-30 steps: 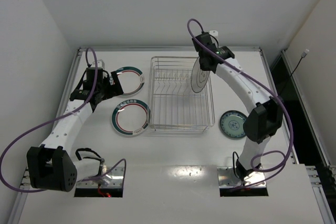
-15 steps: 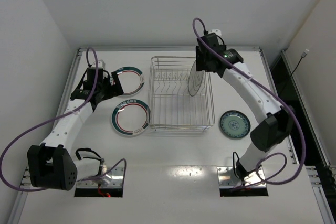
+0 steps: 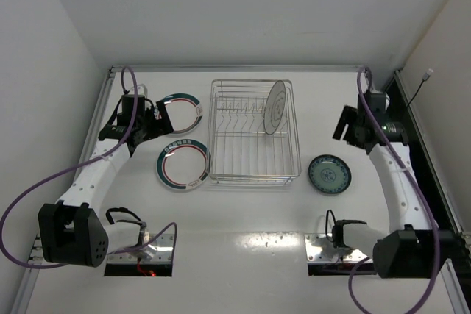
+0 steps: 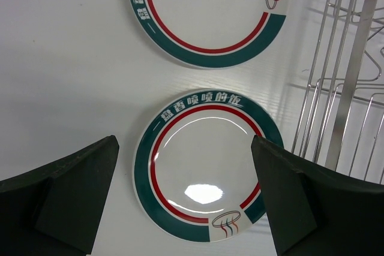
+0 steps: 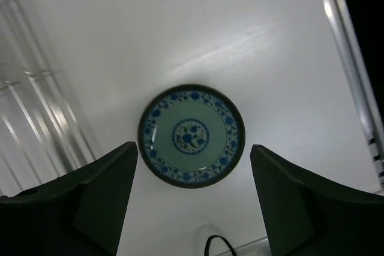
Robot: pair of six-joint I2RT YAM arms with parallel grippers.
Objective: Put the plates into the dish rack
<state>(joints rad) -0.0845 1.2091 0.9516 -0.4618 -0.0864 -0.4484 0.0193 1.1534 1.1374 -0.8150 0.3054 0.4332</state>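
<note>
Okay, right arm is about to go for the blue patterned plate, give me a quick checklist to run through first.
1. Right gripper open and empty: ok.
2. Teal-blue patterned plate flat on the table, centred between the fingers: ok.
3. Whitish-grey plate upright in the dish rack: ok.
4. Free tine slots left of that plate: ok.
5. Left gripper open over a green-rimmed plate, on the other side of the rack: ok.
6. Room for a finger under the teal-blue plate's rim: cannot tell.
</note>
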